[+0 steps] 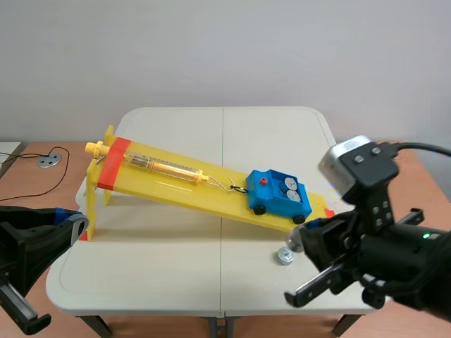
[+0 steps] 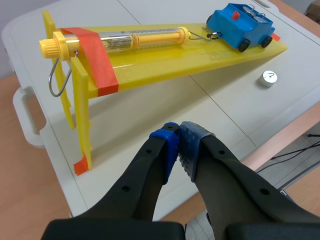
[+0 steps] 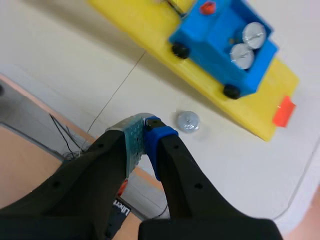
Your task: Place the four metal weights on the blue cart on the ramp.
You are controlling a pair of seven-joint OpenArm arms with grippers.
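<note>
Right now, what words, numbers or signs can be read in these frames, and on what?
"Liber": white letters, cut off by the right gripper, on a dark thing below the table edge.
Spring scale: graduation marks, too small to read.
Loose weight: faint mark on top, unreadable.
Nothing else legible.

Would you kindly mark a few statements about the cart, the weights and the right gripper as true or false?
1. Two metal weights lie in the blue cart. True.
2. Another weight lies on the table beside the ramp. True.
3. The right gripper holds a weight in its jaws. False: the jaws are shut on nothing.
4. The cart stands on the table. False: it stands on the ramp, hooked to the spring scale.
</note>
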